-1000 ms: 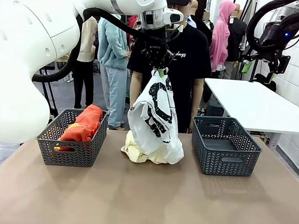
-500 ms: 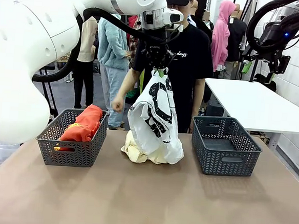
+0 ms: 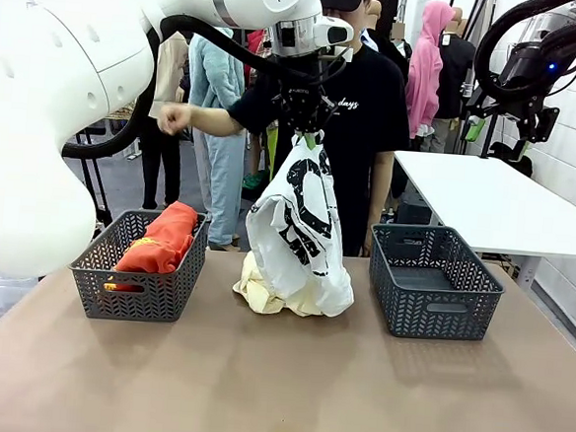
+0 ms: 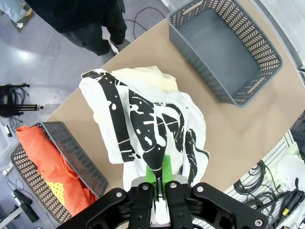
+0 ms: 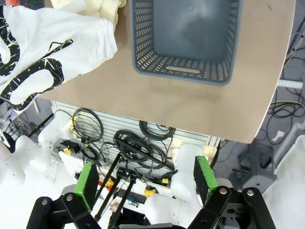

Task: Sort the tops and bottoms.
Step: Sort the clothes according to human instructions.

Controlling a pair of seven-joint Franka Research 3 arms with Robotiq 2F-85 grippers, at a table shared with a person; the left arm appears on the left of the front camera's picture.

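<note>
**Front view: white cloth garment with black print [image 3: 302, 227] hangs from the left gripper [image 3: 308, 130], not yet sorted**

The left gripper's fingers are clenched on a bunched corner of the printed garment, high above the middle of the brown table [image 3: 256, 392]. The cloth drapes down, and its lower folds rest on a crumpled pale yellow cloth garment [image 3: 251, 288] lying between the two baskets. An orange-red folded garment [image 3: 158, 239] fills the dark grey plastic lattice basket on the robot's left [image 3: 139, 295]. The matching basket on the right [image 3: 429, 320] is empty. The right gripper [image 5: 145, 179] is parked high off to the right side, its fingers spread and holding nothing. The person's hand [image 3: 173, 119] is stretched out towards the robot's left side.

The step in hand looks like the carry of the printed garment. Next, the arm would need to raise it clear of the yellow one, swing it over the proper basket, lower it and release. The trailing hem could drag the yellow piece or catch a basket rim.
</note>
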